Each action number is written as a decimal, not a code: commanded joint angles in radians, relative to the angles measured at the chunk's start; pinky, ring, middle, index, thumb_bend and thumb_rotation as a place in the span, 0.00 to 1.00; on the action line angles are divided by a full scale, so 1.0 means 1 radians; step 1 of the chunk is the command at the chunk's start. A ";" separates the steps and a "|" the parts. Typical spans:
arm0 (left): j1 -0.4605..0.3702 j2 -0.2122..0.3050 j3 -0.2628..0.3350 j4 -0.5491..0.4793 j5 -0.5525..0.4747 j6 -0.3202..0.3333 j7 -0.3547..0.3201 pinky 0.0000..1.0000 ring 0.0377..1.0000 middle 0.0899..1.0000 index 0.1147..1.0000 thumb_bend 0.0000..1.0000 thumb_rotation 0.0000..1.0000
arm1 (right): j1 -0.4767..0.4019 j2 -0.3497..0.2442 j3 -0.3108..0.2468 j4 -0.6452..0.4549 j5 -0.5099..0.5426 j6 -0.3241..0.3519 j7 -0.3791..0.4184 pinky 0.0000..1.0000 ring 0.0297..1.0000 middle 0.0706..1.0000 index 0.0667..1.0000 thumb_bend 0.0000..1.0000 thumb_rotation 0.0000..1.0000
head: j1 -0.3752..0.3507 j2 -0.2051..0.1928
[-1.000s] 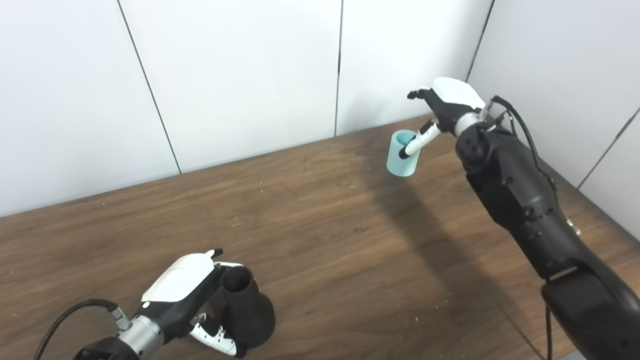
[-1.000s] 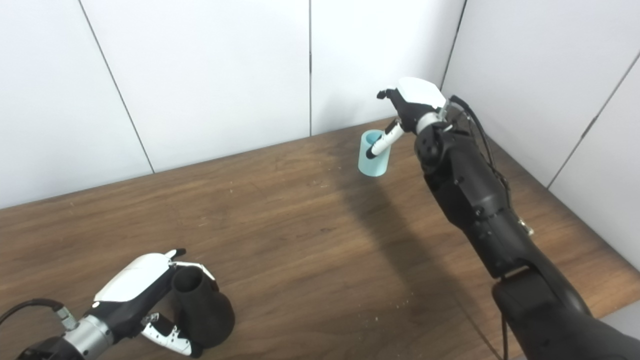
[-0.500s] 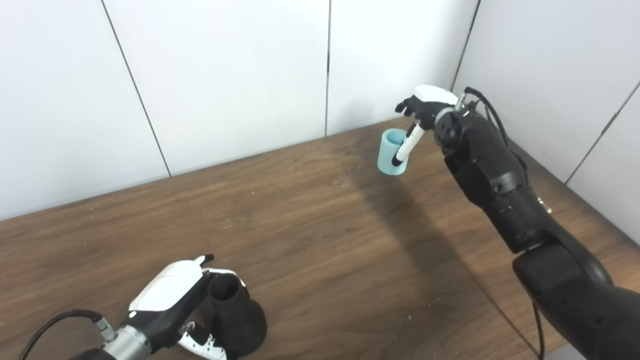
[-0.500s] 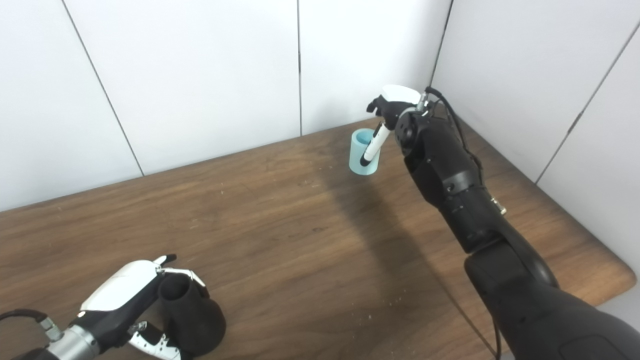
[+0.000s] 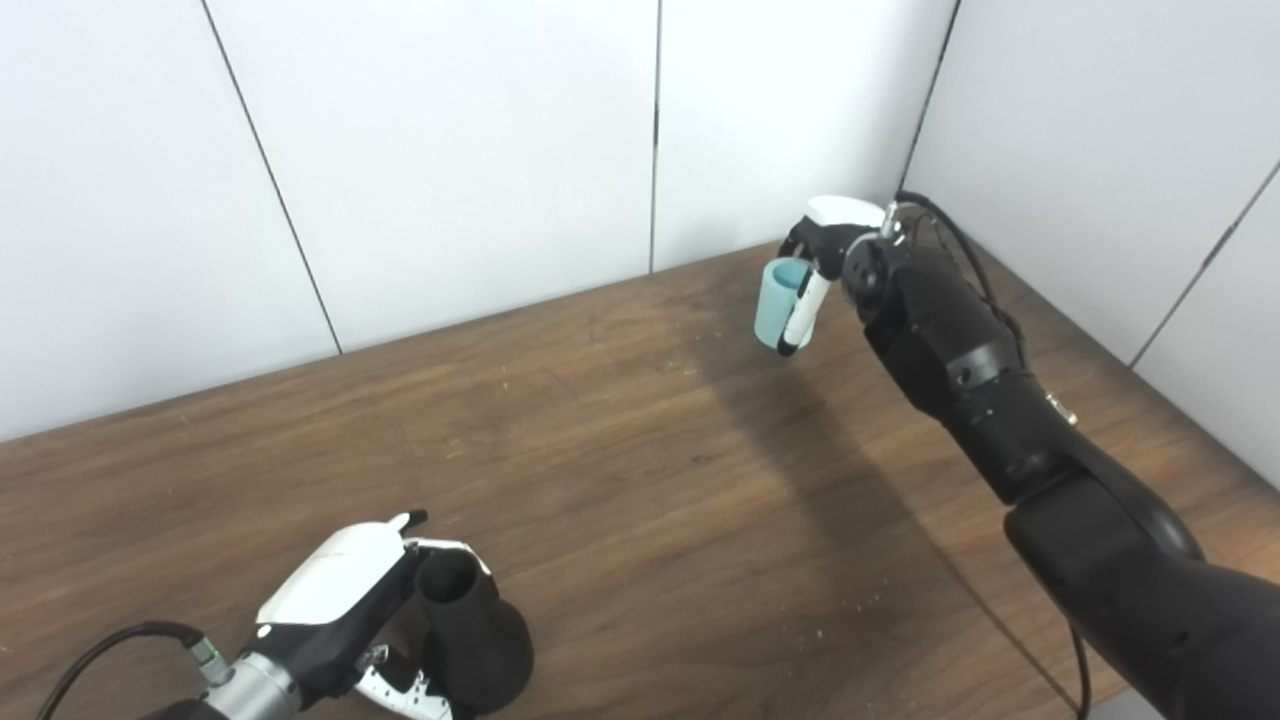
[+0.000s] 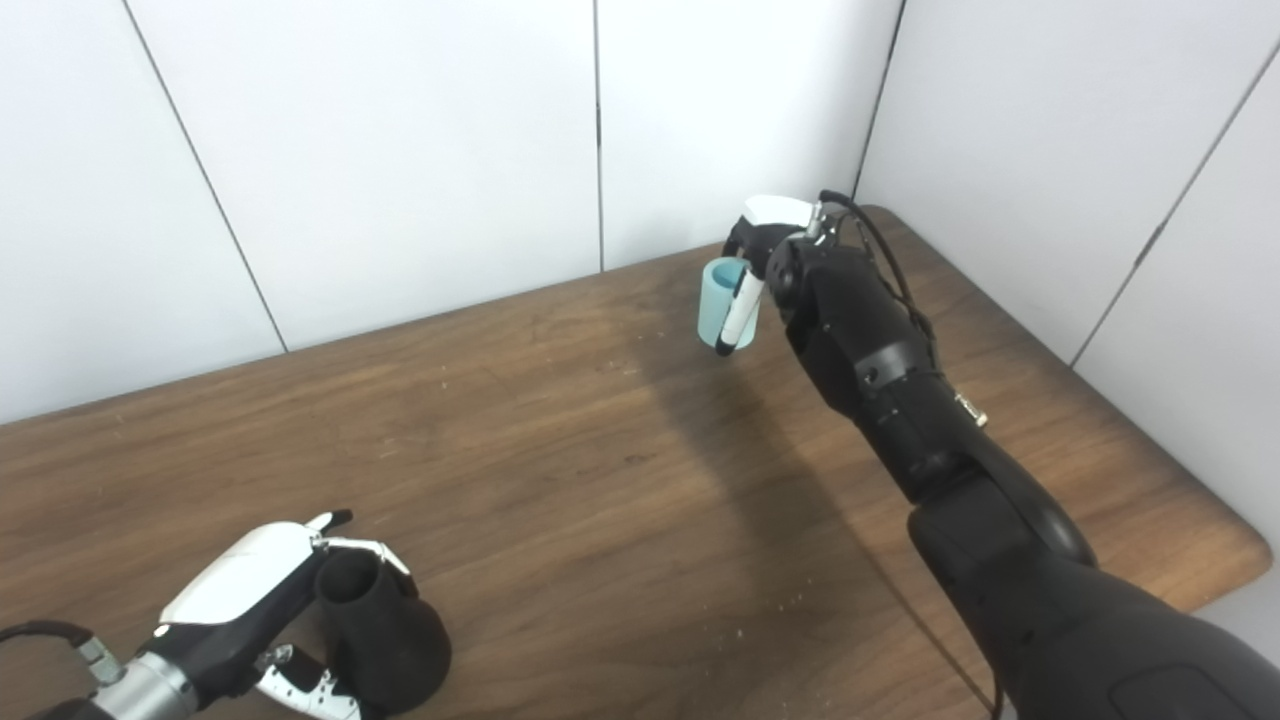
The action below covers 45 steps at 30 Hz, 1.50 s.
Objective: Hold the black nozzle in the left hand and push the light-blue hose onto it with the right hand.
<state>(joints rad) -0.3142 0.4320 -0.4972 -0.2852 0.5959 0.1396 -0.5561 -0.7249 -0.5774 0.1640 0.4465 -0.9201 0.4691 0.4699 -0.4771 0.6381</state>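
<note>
The black nozzle [image 5: 482,640] stands upright on the wooden table [image 5: 620,450] at the near left, narrow end up. My left hand [image 5: 335,598] is wrapped around it, fingers behind its neck and thumb low at the front. The short light-blue hose [image 5: 772,305] is upright at the far right of the table, near the wall corner; it also shows in the right eye view [image 6: 713,300]. My right hand [image 5: 835,245] is closing on it, thumb lying down its front and fingers behind. I cannot tell whether the hose still touches the table.
White wall panels stand close behind the table and along its right side. The table's rounded right corner [image 6: 1245,545] shows in the right eye view. A dark shadow runs across the wood under my right arm [image 5: 1000,400].
My right hand has dropped and begun closing around the hose, the thumb swinging down across its front. The camera shifted a little early on. The left hand and nozzle have not moved.
</note>
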 commanded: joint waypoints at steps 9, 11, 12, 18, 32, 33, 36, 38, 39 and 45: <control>0.043 0.031 -0.043 0.027 0.012 0.044 -0.100 1.00 0.70 0.48 0.38 0.52 0.00 | -0.069 -0.038 0.048 0.012 0.043 -0.007 -0.054 0.55 0.62 0.72 0.72 0.91 0.02 | 0.016 0.007; 0.043 0.032 -0.043 0.026 0.010 0.045 -0.101 1.00 0.70 0.48 0.38 0.52 0.00 | -0.068 -0.041 0.056 0.012 0.048 -0.008 -0.057 0.55 0.63 0.72 0.71 0.91 0.01 | 0.016 0.007; 0.043 0.033 -0.043 0.026 0.010 0.044 -0.100 1.00 0.70 0.48 0.38 0.52 0.00 | -0.068 -0.042 0.060 0.016 0.051 -0.010 -0.060 0.55 0.63 0.72 0.71 0.90 0.01 | 0.016 0.007; 0.046 0.036 -0.044 0.031 0.010 0.038 -0.097 1.00 0.70 0.48 0.39 0.52 0.00 | -0.067 -0.051 0.077 0.031 0.069 -0.021 -0.086 0.51 0.56 0.65 0.66 0.88 0.00 | 0.016 0.010; 0.043 0.036 -0.049 0.037 0.012 0.039 -0.100 1.00 0.72 0.48 0.38 0.52 0.00 | -0.062 -0.081 0.111 0.040 0.070 -0.052 -0.192 0.35 0.41 0.45 0.49 0.50 0.00 | 0.015 0.018; 0.042 0.036 -0.050 0.036 0.012 0.040 -0.102 1.00 0.72 0.48 0.38 0.52 0.00 | -0.059 -0.083 0.114 0.035 0.069 -0.053 -0.199 0.34 0.41 0.45 0.49 0.50 0.00 | 0.015 0.018; 0.043 0.040 -0.056 0.031 0.016 0.041 -0.108 1.00 0.72 0.48 0.38 0.52 0.00 | -0.053 -0.086 0.120 0.023 0.067 -0.061 -0.222 0.34 0.41 0.45 0.47 0.50 0.00 | 0.016 0.019; 0.041 0.044 -0.059 0.027 0.017 0.042 -0.112 1.00 0.72 0.48 0.38 0.52 0.00 | -0.051 -0.087 0.121 0.023 0.068 -0.069 -0.238 0.34 0.42 0.45 0.46 0.50 0.00 | 0.017 0.020; 0.040 0.045 -0.061 0.026 0.016 0.042 -0.114 1.00 0.71 0.48 0.38 0.52 0.00 | -0.050 -0.088 0.122 0.020 0.069 -0.072 -0.245 0.34 0.42 0.45 0.45 0.50 0.00 | 0.020 0.020; 0.030 0.051 -0.067 0.020 0.015 0.050 -0.123 1.00 0.71 0.48 0.38 0.52 0.00 | -0.036 -0.096 0.120 -0.052 0.065 -0.063 -0.245 0.35 0.42 0.46 0.44 0.50 0.00 | 0.038 0.024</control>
<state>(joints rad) -0.3310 0.4447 -0.5211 -0.2945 0.5997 0.1494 -0.5663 -0.7218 -0.6317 0.2966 0.4420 -0.8396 0.4163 0.2533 -0.4388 0.6611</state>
